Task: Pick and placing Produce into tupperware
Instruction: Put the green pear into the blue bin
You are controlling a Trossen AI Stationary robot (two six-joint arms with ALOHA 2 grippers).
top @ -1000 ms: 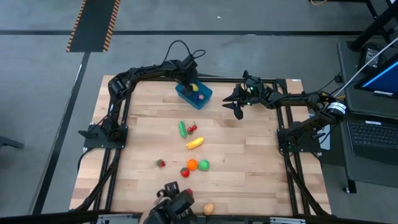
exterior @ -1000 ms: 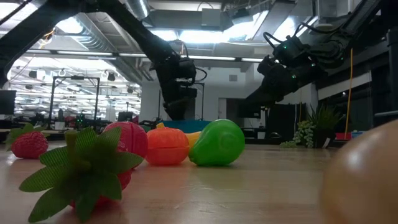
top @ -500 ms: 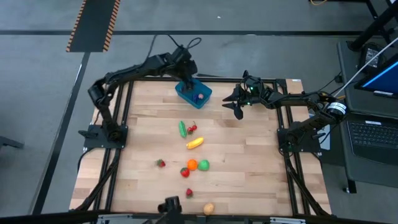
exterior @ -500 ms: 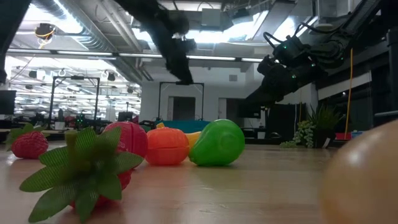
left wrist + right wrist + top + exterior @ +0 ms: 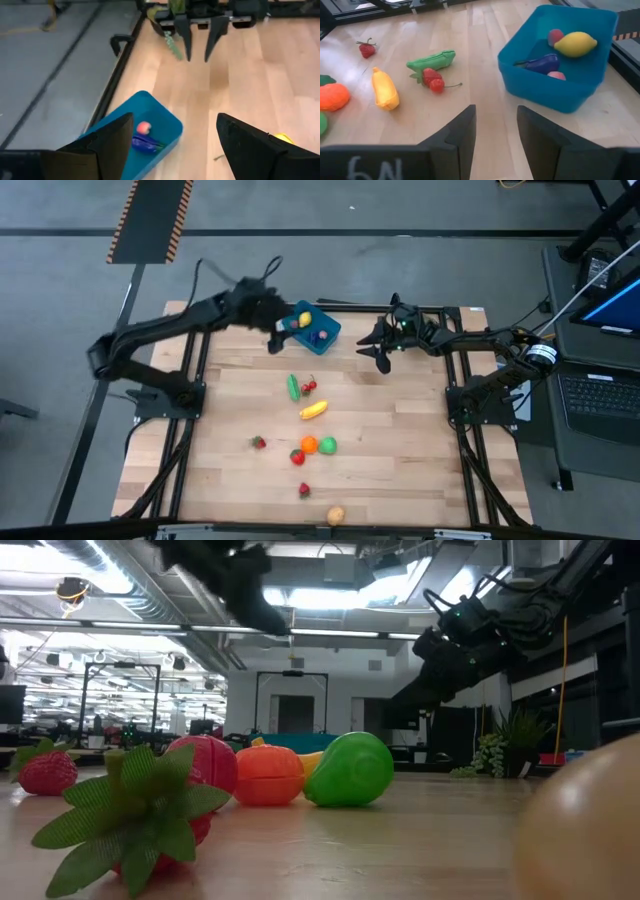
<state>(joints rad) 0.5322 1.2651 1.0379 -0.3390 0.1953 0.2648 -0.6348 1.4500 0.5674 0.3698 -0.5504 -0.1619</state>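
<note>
The blue tupperware (image 5: 312, 328) stands at the table's far edge, left of centre. It holds a yellow lemon (image 5: 575, 44), a purple eggplant (image 5: 542, 64) and pink-red pieces. More produce lies loose mid-table: a green pod (image 5: 293, 387), cherries (image 5: 309, 386), a yellow piece (image 5: 314, 410), a strawberry (image 5: 258, 442), an orange (image 5: 309, 445), a green fruit (image 5: 327, 444), red pieces and a tan one (image 5: 336, 515). My left gripper (image 5: 175, 117) hangs open in the air just left of the tupperware. My right gripper (image 5: 496, 109) hovers open to its right, pointing toward it.
Black frame rails (image 5: 190, 380) run along the table's left, right and far sides. A grey-green leafy sprig (image 5: 172, 42) lies by the far rail near the right gripper. A laptop (image 5: 600, 395) sits beyond the right edge. Bare wood lies between the tupperware and the loose produce.
My left gripper has risen from over the tupperware and drawn back toward the table's left edge, tipping from steeply downward to nearer level. The tupperware and its contents have stayed put.
</note>
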